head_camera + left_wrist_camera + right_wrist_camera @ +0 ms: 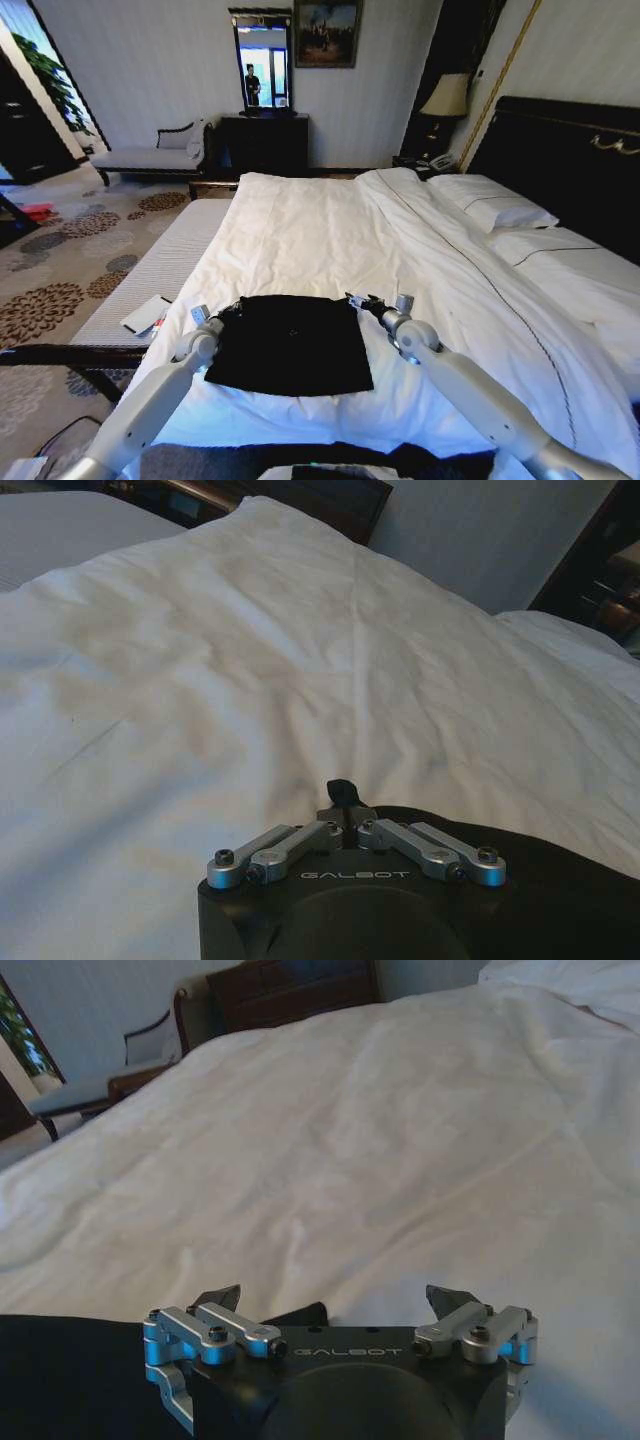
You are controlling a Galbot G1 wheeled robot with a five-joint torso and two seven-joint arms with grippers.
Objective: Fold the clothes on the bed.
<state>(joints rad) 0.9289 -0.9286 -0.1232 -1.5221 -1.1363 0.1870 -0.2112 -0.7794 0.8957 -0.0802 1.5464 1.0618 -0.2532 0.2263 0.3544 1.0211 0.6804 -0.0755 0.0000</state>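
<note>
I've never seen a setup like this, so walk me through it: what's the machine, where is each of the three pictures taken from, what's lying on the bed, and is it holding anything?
This is a wheeled robot with two arms. The wide picture comes from a camera on its head, looking down at a large white bed. The other two come from cameras on its wrists, each looking past its own gripper.

On the duvet lies a small black top. The left gripper is at the top's far left corner, fingers closed, with a bit of black fabric between the tips in the left wrist view. The right gripper is at the far right corner, fingers open, holding nothing.
</note>
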